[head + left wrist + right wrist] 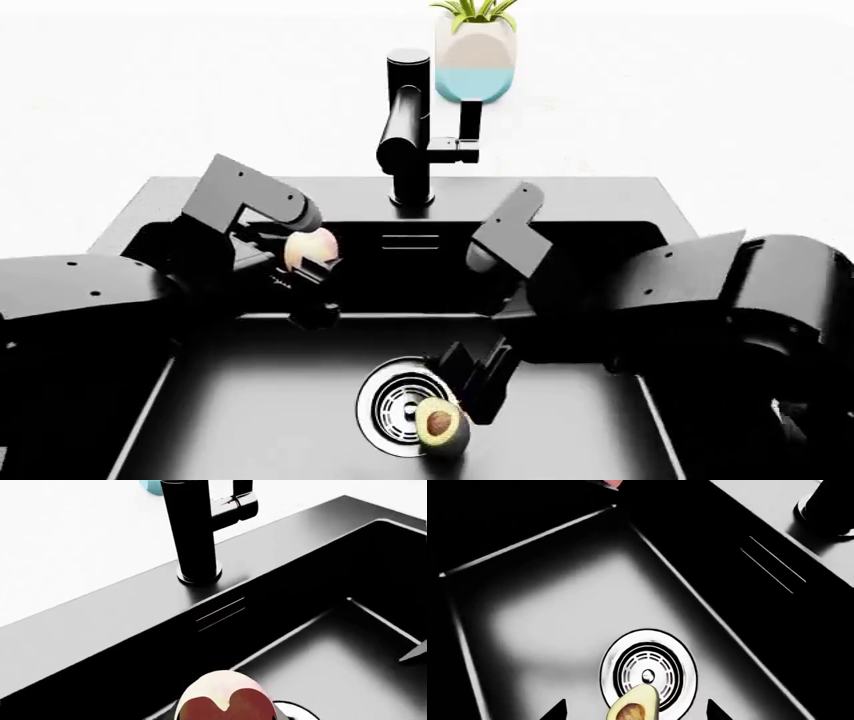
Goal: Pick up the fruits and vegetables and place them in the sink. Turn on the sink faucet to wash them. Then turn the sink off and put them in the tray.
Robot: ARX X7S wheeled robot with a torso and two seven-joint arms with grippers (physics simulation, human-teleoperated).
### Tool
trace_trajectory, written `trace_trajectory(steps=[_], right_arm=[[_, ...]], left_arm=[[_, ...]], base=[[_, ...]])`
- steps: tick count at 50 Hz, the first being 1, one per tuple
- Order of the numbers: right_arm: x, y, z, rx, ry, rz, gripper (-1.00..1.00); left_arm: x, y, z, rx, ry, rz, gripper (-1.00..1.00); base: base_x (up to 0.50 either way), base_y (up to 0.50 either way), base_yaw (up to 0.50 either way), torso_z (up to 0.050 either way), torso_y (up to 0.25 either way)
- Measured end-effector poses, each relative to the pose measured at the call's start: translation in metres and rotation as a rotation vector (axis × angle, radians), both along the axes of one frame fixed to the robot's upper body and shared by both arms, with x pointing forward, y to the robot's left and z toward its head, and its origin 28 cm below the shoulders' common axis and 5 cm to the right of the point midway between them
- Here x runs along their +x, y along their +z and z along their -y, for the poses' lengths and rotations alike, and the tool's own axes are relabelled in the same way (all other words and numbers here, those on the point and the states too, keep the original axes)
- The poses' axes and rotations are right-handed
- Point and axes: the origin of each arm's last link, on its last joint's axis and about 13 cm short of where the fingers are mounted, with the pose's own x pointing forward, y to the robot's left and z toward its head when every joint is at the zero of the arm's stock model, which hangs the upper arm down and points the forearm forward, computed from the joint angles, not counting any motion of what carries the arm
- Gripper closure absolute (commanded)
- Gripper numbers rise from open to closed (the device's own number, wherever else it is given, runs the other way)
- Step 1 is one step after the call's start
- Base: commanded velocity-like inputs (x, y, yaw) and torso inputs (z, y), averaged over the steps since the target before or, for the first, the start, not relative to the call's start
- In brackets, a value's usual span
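Observation:
My left gripper is shut on the pink-yellow peach, holding it above the rear left part of the black sink. In the left wrist view the peach fills the near edge, with the black faucet standing on the sink's back rim beyond it. The halved avocado lies cut side up on the steel drain. Just above it my right gripper stands open. Its fingertips are spread wide on either side of the avocado without touching it. The tray is out of view.
A white and teal plant pot stands on the white counter behind the faucet. The faucet's side lever points right. An overflow slot is cut in the sink's back wall. Both forearms reach over the basin.

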Motion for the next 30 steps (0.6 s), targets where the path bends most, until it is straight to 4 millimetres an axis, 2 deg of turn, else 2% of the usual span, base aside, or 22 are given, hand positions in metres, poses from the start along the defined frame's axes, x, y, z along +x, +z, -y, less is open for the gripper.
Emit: trace_trajectory(steps=[7,13,30], right_arm=[[-0.023,0.027,0.012,0.015,-0.041,0.104,-1.0],[-0.035,0.043,0.017,0.013,-0.063,0.174,-1.0],[-0.05,0.057,0.025,0.014,-0.108,0.258,-1.0]], left_arm=[[0.003,-0.02,-0.001,0.023,-0.013,-0.108,1.0],[0.019,-0.037,0.003,0.029,-0.015,-0.243,1.0],[0.072,-0.105,0.026,0.135,-0.039,-0.544,1.0]], base=[[0.0,0.0,0.0,0.0,0.0],[0.0,0.0,0.0,0.0,0.0],[0.0,0.0,0.0,0.0,0.001]])
